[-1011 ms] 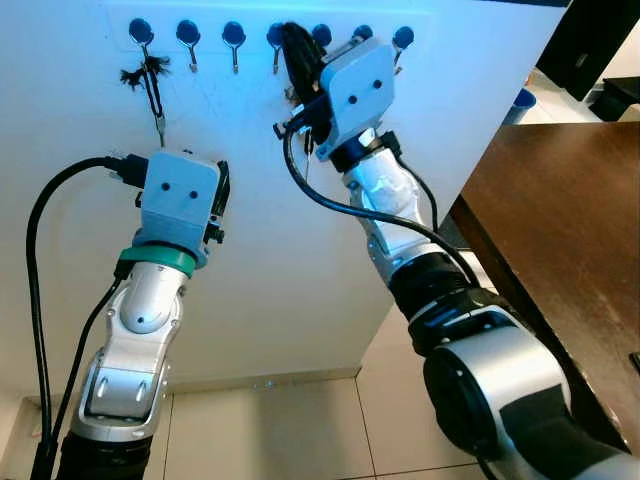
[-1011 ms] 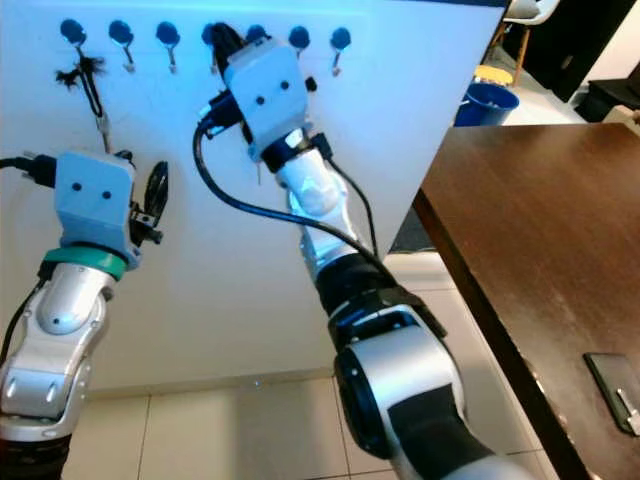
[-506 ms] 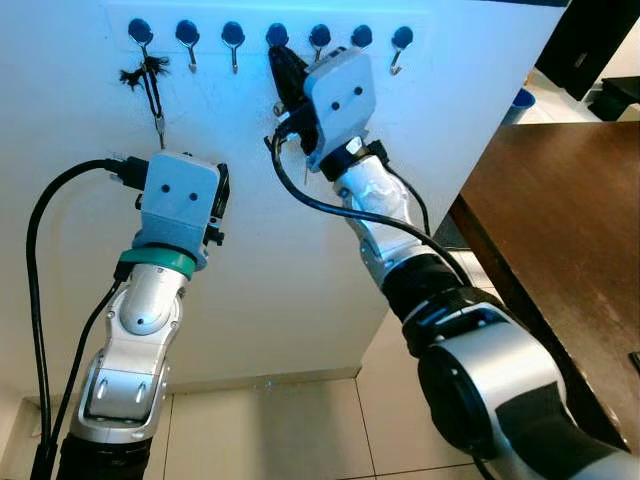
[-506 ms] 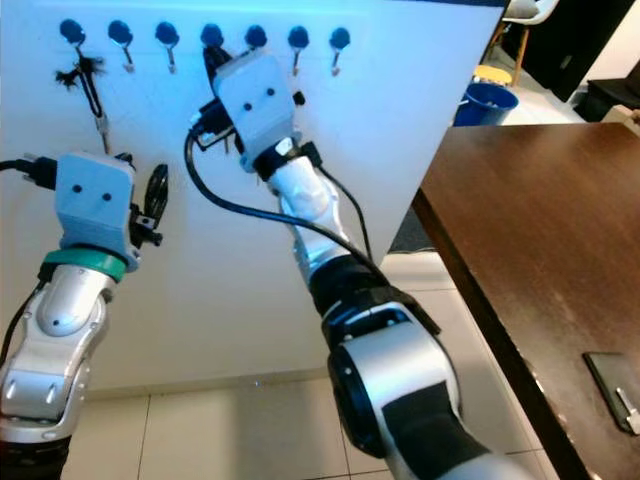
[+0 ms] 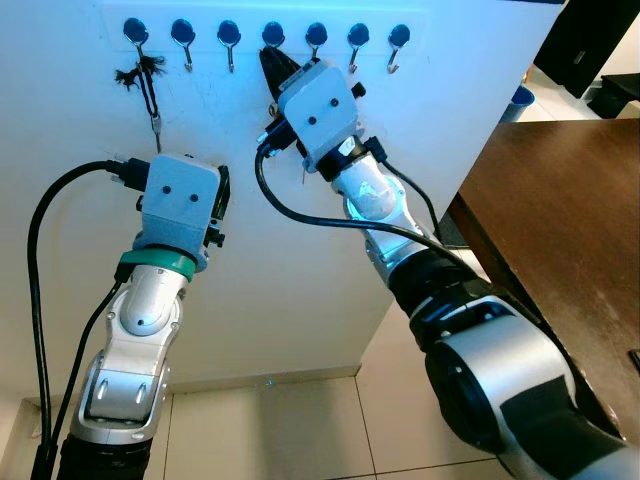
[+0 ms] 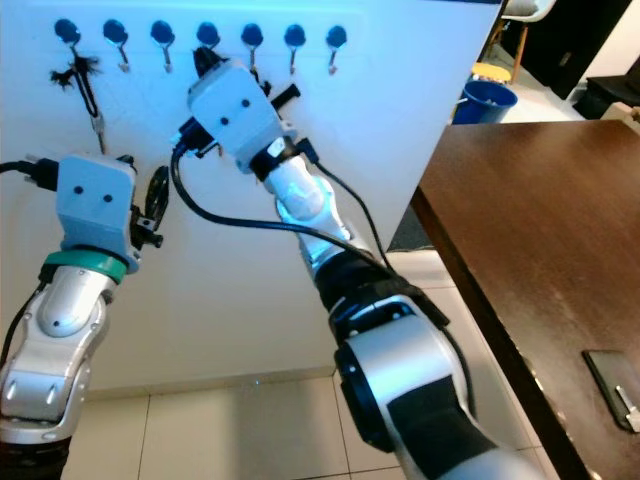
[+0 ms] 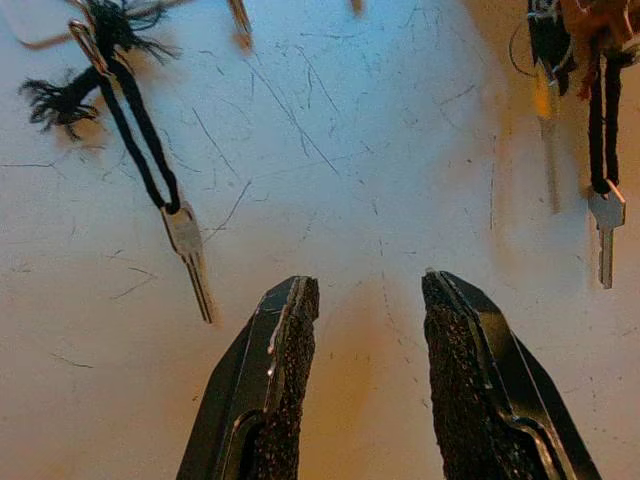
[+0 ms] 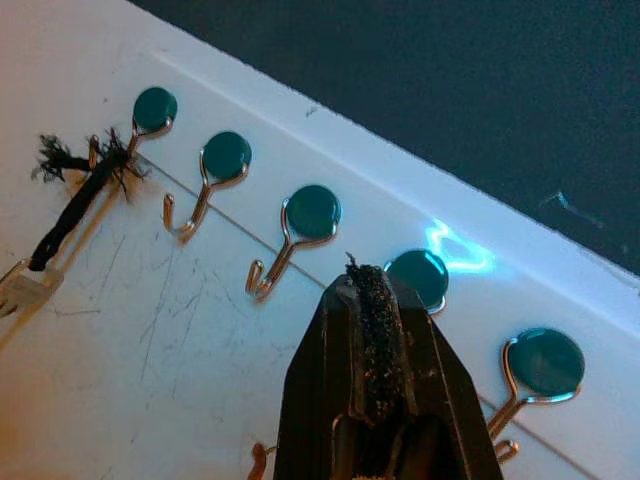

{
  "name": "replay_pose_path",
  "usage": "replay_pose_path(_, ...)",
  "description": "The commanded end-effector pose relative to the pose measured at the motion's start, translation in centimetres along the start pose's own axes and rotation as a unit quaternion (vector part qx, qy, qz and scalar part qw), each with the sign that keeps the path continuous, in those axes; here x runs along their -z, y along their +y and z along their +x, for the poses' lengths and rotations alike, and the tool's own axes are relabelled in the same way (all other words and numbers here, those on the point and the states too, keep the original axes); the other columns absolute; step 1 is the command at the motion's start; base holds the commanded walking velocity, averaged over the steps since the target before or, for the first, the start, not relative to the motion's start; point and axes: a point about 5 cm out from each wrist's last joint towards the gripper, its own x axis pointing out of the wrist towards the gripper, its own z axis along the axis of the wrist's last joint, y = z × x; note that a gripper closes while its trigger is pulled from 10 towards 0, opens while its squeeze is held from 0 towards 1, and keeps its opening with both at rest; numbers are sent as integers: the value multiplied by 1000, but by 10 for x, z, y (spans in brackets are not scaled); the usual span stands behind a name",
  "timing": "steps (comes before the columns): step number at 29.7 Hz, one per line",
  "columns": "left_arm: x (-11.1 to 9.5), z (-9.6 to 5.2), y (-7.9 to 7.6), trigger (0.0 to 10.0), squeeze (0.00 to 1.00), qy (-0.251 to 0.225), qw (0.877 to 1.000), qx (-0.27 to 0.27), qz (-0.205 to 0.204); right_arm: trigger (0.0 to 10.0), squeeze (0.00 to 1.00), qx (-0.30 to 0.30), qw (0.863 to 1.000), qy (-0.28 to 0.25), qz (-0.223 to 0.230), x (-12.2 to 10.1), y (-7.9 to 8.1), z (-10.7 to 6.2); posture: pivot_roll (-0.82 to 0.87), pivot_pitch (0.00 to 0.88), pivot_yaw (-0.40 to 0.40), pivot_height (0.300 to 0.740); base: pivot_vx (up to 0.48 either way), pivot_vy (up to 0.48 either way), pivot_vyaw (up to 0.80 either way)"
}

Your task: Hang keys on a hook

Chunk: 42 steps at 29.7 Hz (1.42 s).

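Right gripper point(image 8: 372, 300): fingers pressed together, raised just below the fourth hook point(image 5: 272, 36).
Left gripper point(image 7: 365, 300): parted wide, holding nothing, near the wall point(image 5: 300, 290).
Hung key point(image 7: 188, 255): on the far-left hook point(image 5: 134, 32).

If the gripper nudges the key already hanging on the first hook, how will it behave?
The key hangs from the first hook on a black cord loop, so it would probably swing, not resist. It looks thin and light. The frayed cord seems floppy and may twist.
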Motion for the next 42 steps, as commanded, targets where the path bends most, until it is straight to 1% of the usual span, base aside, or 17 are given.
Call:
replay_pose_path(1, 2, -2, -1, 10000, 0, 6, 1000, 4, 2, 10000, 0, -14, 999, -38, -17, -14, 2, 8, 161, 192, 49, 740, 0, 0, 0)
replay_pose_path(7, 2, -2, -2, 10000, 0, 5, 1000, 4, 2, 10000, 0, -21, 997, -60, -34, -20, 2, 10, 162, 190, 49, 740, 0, 0, 0)
replay_pose_path(10, 2, -1, -2, 10000, 0, 5, 1000, 4, 2, 10000, 0, -34, 994, -68, -81, -22, 6, 10, 162, 189, 50, 740, 0, 0, 0)
replay_pose_path(12, 2, -1, -2, 10000, 0, 5, 1000, 4, 2, 10000, 0, -36, 993, -63, -90, -20, 7, 10, 162, 189, 50, 740, 0, 0, 0)
replay_pose_path(13, 2, -2, -2, 10000, 0, 5, 1000, 5, 2, 10000, 0, -41, 994, -41, -87, -14, 9, 8, 162, 188, 50, 740, 0, 0, 0)
replay_pose_path(14, 2, -2, -2, 10000, 0, 5, 1000, 5, 2, 10000, 0, -41, 994, -41, -87, -14, 9, 8, 162, 188, 50, 740, 0, 0, 0)
replay_pose_path(17, 2, -2, -2, 10000, 0, 5, 1000, 4, 2, 10000, 0, -51, 996, 43, -56, 13, 17, -7, 161, 187, 51, 740, 0, 0, 0)
replay_pose_path(19, 2, -2, -2, 10000, 0, 5, 1000, 4, 2, 10000, 0, -52, 996, 53, -53, 16, 18, -10, 161, 187, 51, 740, 0, 0, 0)
replay_pose_path(20, 3, -2, -2, 10000, 0, 6, 1000, 5, 2, 10000, 0, -49, 996, 59, -38, 19, 19, -13, 160, 185, 52, 740, 0, 0, 0)
replay_pose_path(23, 3, -2, -2, 10000, 0, 6, 1000, 5, 2, 10000, 0, -47, 996, 59, -37, 19, 19, -13, 158, 183, 52, 740, 0, 0, 0)
replay_pose_path(29, 3, -1, -4, 10000, 0, 5, 1000, 7, 1, 10000, 0, -13, 997, 22, -72, 8, 6, -6, 157, 178, 53, 740, 0, 0, 0)
replay_pose_path(31, 3, -2, -4, 10000, 0, 5, 1000, 7, 1, 10000, 0, -1, 995, -11, -97, -1, 1, -2, 158, 171, 51, 740, 0, 0, 0)
replay_pose_path(32, 3, -2, -4, 10000, 0, 5, 1000, 7, 1, 10000, 0, -1, 995, -11, -97, -1, 1, -2, 158, 171, 51, 740, 0, 0, 0)
replay_pose_path(34, 4, -2, -4, 10000, 0, 5, 1000, 7, 1, 10000, 0, -1, 991, -37, -130, -7, 0, -1, 157, 169, 52, 740, 0, 0, 0)
replay_pose_path(36, 4, -2, -4, 10000, 0, 5, 1000, 7, 1, 10000, 0, -2, 989, -43, -138, -9, 0, 0, 157, 169, 52, 740, 0, 0, 0)
replay_pose_path(38, 3, -2, -4, 10000, 0, 5, 1000, 8, 0, 10000, 0, -13, 985, -55, -161, -13, 1, 1, 154, 165, 50, 740, 0, 0, 0)
replay_pose_path(42, 3, -2, -4, 10000, 0, 4, 1000, 8, 0, 10000, 0, -13, 982, -61, -179, -13, 1, 1, 155, 163, 50, 740, 0, 0, 0)
